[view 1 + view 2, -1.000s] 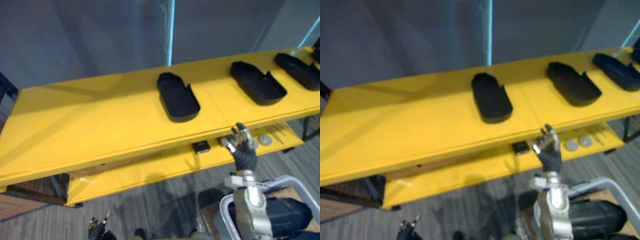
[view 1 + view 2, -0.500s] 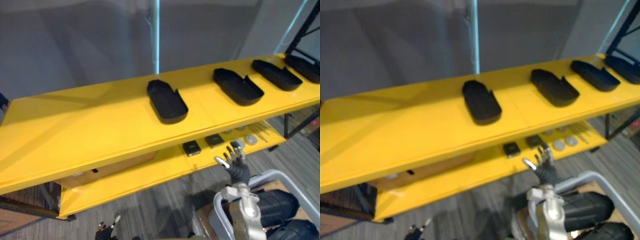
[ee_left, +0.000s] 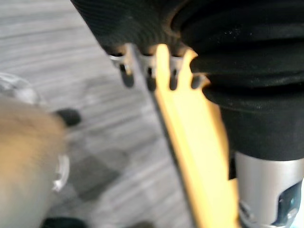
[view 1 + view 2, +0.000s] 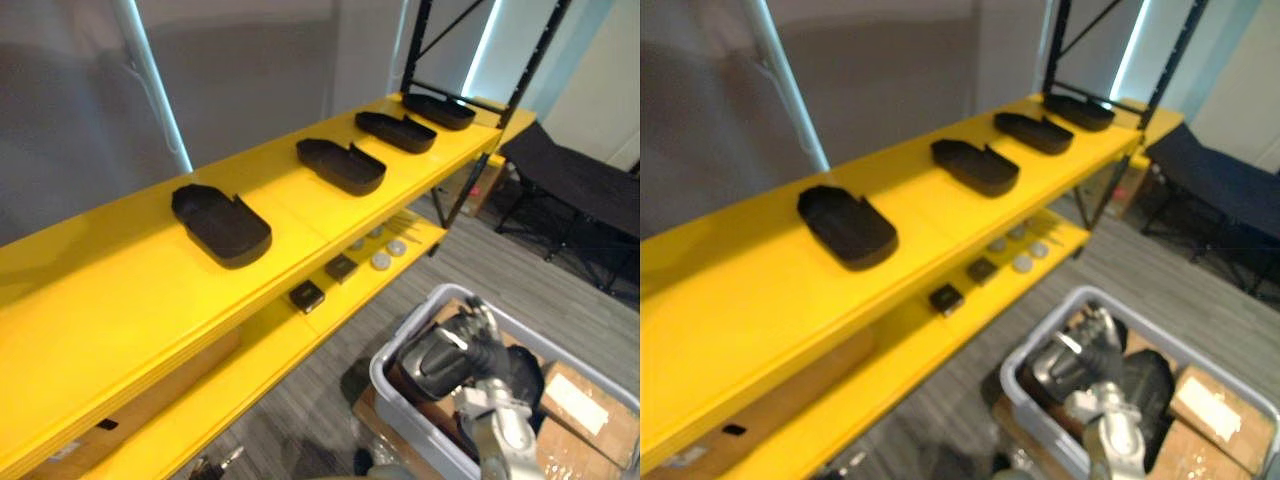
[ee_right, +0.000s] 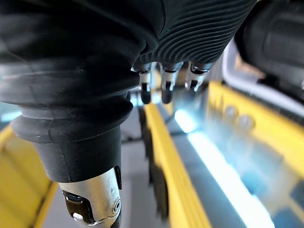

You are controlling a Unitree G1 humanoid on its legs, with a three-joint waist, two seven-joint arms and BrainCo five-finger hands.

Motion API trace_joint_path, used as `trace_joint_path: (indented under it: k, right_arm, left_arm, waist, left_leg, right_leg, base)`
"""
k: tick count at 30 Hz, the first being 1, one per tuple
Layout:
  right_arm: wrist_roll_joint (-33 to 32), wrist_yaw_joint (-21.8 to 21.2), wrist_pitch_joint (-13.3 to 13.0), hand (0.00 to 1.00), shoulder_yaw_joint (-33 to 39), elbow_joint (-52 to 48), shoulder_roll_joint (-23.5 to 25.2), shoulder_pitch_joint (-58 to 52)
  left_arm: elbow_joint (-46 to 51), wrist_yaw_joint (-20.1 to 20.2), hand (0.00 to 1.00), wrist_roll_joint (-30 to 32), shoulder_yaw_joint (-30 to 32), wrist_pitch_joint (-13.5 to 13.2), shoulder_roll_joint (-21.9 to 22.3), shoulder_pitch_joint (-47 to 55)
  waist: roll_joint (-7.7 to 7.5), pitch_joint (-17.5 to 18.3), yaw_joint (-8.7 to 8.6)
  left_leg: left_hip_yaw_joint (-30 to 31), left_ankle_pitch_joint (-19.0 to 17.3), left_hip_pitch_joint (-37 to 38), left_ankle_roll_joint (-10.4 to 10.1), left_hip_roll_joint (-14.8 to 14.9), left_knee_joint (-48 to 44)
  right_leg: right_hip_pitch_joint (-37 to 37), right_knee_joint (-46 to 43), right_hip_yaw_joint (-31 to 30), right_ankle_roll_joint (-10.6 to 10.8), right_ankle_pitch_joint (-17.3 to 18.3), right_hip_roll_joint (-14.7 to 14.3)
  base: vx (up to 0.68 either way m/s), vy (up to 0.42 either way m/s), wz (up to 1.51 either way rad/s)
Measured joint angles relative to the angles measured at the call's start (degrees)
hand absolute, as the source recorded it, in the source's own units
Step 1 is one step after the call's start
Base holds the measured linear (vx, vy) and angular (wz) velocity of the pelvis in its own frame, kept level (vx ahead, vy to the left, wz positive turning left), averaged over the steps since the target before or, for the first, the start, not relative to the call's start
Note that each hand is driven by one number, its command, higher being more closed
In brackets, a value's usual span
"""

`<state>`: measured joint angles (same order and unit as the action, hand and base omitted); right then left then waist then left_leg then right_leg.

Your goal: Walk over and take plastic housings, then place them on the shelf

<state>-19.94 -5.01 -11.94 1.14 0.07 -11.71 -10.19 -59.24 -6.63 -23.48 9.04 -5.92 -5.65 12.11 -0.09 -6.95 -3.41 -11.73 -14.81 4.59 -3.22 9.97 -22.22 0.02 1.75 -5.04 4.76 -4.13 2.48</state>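
While the robot stands before a long yellow shelf (image 4: 120,300), four black housings (image 4: 342,165) are seen in a row on its top level, well apart, from the nearest housing (image 4: 222,225) to the farthest housing (image 4: 439,110). Part of the task is therefore judged done. Low at the right, a grey bin (image 4: 382,372) stands on the floor with dark parts (image 4: 425,365) inside, likely more housings, and a cardboard box (image 4: 580,395) lies in it too. The right hand (image 4: 478,338) is held over the bin, fingers spread open, and nothing is seen between them in its wrist view. The left hand (image 3: 149,76) is held above the floor by the shelf's edge, fingers straight and parted, carrying nothing. A further housing is yet to be taken and set on the bare near stretch of shelf. Small black blocks (image 4: 307,295) and round discs (image 4: 381,261) are laid on the lower level. A pale label (image 4: 572,388) is seen on the box, but no writing can be read.
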Motion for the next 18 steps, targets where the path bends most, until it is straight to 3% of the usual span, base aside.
trace_joint_path:
  k: [1, 4, 6, 7, 8, 11, 12, 13, 14, 15, 16, 18]
  right_arm:
    - [0.0, -0.5, -0.2, 0.0, -2.0, 0.9, -1.9, 3.7]
    - [-0.1, -0.3, -0.6, 0.0, -4.8, 2.9, -3.8, 10.3]
    - [-0.4, 0.4, -0.6, 0.0, -4.4, 3.4, -4.8, 14.1]
    - [-0.8, 1.4, -0.5, 0.0, -4.1, 4.3, -4.7, 15.6]
    - [-1.3, 2.1, -0.5, 0.0, -4.1, 5.1, -4.5, 15.4]
    - [-2.5, 3.9, -0.6, 0.0, -4.0, 5.1, -2.7, 10.8]
    - [-3.1, 3.8, -0.6, 0.0, -4.0, 5.1, -2.1, 9.6]
    - [-4.0, 3.6, -0.6, 0.0, -4.1, 4.5, -0.8, 7.0]
    - [-3.7, 3.4, -0.6, 0.0, -4.1, 3.5, -0.1, 4.6]
    - [-3.4, 3.2, -0.6, 0.0, -4.1, 3.3, 0.0, 3.6]
    - [-2.5, 2.5, -0.6, 0.0, -4.5, 3.1, 0.6, 2.1]
    - [-1.1, 2.2, -0.6, 0.0, -5.4, 2.7, 1.3, 1.2]
  left_arm:
    - [0.1, 0.9, 0.0, -1.7, 1.3, -0.8, 0.5, 1.9]
    - [0.3, 1.4, 0.0, -3.6, 1.5, -2.6, 0.7, 3.3]
    - [2.4, 1.4, 0.0, -3.7, 1.3, -4.1, 1.4, 3.1]
    - [3.4, 1.4, 0.0, -3.5, 0.8, -4.8, 1.3, 1.8]
    - [4.2, 1.3, 0.0, -3.4, 0.0, -5.1, 1.5, 0.8]
    - [6.5, 1.4, 0.0, -0.5, -1.6, -4.4, 1.2, 0.6]
    - [7.0, 1.4, 0.0, -0.1, -1.8, -4.1, 1.1, 0.6]
    - [8.1, 1.3, 0.0, 0.1, -1.9, -3.6, 0.7, 0.7]
    - [9.3, 1.0, 0.0, 1.8, -2.0, -2.7, 0.1, 0.9]
    - [9.5, 0.9, 0.0, 2.7, -2.1, -2.3, 0.0, 0.8]
    - [9.6, 0.6, 0.0, 3.9, -2.5, -1.5, -0.2, 0.8]
    - [8.5, 0.6, 0.0, 4.4, -2.5, -1.3, -1.4, 0.4]
  waist:
    - [1.13, 0.0, 1.5]
    - [1.14, -0.3, 2.84]
    - [1.51, -2.2, 2.64]
    - [0.1, -4.5, 2.97]
    - [-0.68, -6.0, 2.94]
    - [-0.52, -7.1, 2.99]
    - [-0.69, -7.2, 2.99]
    - [-1.15, -7.5, 2.95]
    - [-1.46, -7.9, 2.39]
    - [-1.21, -8.1, 2.23]
    - [-0.24, -8.2, 2.28]
    - [-0.71, -7.9, 2.16]
  left_leg:
    - [7.0, -1.3, -1.2, 0.8, -1.3, -2.1]
    - [11.6, -3.3, -3.4, 0.9, -3.1, -2.0]
    - [11.6, -6.8, -4.6, -0.5, -3.2, -1.7]
    - [11.3, -8.3, -5.2, -1.1, -4.5, -3.0]
    - [11.2, -9.3, -5.9, -0.3, -5.1, -5.8]
    - [9.7, -12.7, -6.6, 1.3, -5.2, -12.1]
    - [8.7, -12.9, -6.3, 1.7, -5.3, -12.5]
    - [6.8, -12.9, -5.6, 2.2, -5.7, -12.2]
    - [5.2, -12.6, -5.6, 3.1, -6.2, -12.1]
    - [4.7, -12.1, -5.3, 3.9, -5.6, -11.3]
    - [2.5, -10.8, -4.8, 4.5, -4.3, -9.3]
    - [0.3, -8.6, -4.6, 4.7, -2.8, -6.7]
  right_leg:
    - [-1.3, 0.1, -2.1, -0.4, -0.3, -0.7]
    - [-5.3, 0.0, -3.1, -1.4, -1.0, -0.5]
    - [-8.2, -2.1, -2.9, -1.4, -2.5, -0.5]
    - [-9.8, -4.5, -3.1, -0.4, -4.3, 0.6]
    - [-10.0, -5.7, -3.5, 0.0, -4.7, 1.0]
    - [-9.9, -6.4, -4.6, 1.6, -6.7, 0.7]
    - [-10.0, -6.3, -4.4, 1.2, -7.4, 0.9]
    - [-9.8, -5.7, -2.0, -1.7, -7.6, 1.7]
    - [-10.2, -5.2, 2.5, -7.8, -4.0, 3.1]
    - [-10.3, -5.3, 4.9, -9.7, -0.6, 3.5]
    - [-11.0, -7.2, 7.1, -8.4, 2.9, 3.6]
    - [-12.9, -16.3, 10.0, -7.3, 2.2, 3.8]
  base:
    - [-0.11, 0.156, -0.91]
    - [-0.12, 0.141, -0.74]
    - [-0.15, 0.174, -0.23]
    - [-0.2, 0.201, -0.15]
    - [-0.23, 0.246, -0.23]
    - [-0.18, 0.202, -0.46]
    - [-0.19, 0.18, -0.81]
    - [-0.14, 0.077, -0.71]
    - [-0.24, 0.148, -0.71]
    - [-0.21, 0.109, -0.67]
    - [-0.19, 0.113, -0.64]
    - [-0.13, 0.04, -0.58]
